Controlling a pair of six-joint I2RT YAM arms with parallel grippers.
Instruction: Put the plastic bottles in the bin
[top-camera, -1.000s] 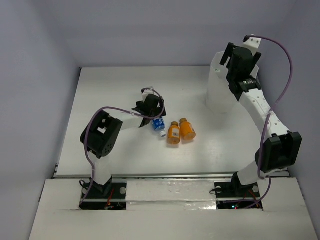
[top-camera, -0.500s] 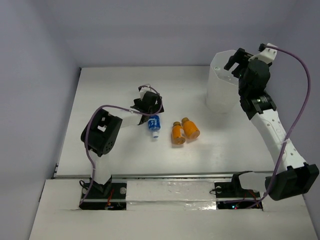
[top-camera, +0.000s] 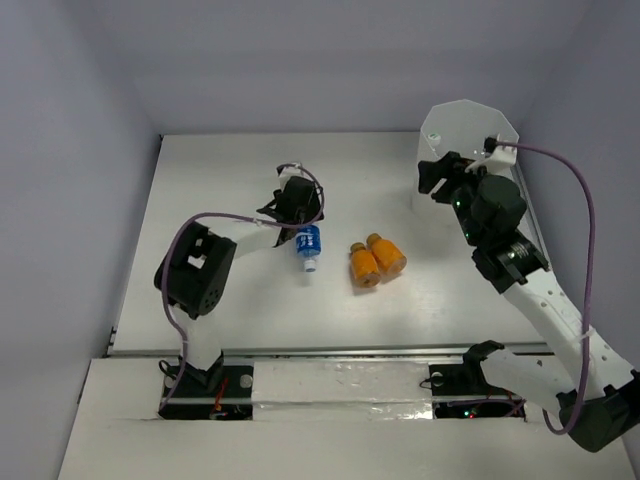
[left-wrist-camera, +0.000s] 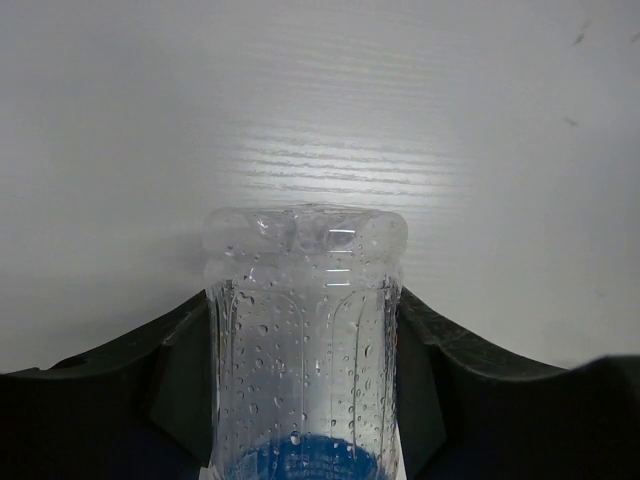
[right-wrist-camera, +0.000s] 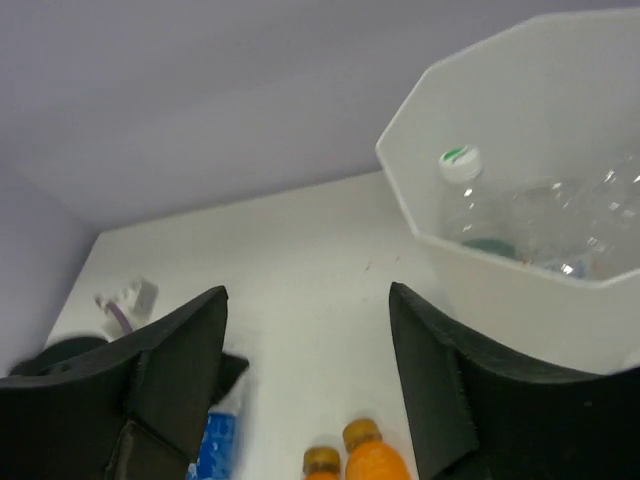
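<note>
A blue-labelled clear plastic bottle (top-camera: 309, 244) lies on the table with its cap toward the arms. My left gripper (top-camera: 303, 222) is shut on its base end, and in the left wrist view both fingers (left-wrist-camera: 180, 370) press the wet bottle (left-wrist-camera: 303, 330). Two orange bottles (top-camera: 364, 263) (top-camera: 386, 256) lie side by side to its right. The bin (top-camera: 470, 125) stands at the far right with clear bottles (right-wrist-camera: 560, 225) inside. My right gripper (top-camera: 437, 180) hangs open and empty in front of the bin, above the table.
The right wrist view shows the bin's rim (right-wrist-camera: 400, 185), the orange bottles (right-wrist-camera: 372, 455) below, and the blue-labelled bottle (right-wrist-camera: 215, 440) with the left arm at lower left. Walls enclose the white table (top-camera: 230, 300) on the left, back and right.
The left jaws have closed on the blue-labelled bottle, which shifted slightly left. The right arm drew back from above the bin and came down in front of it. The orange bottles moved slightly right.
</note>
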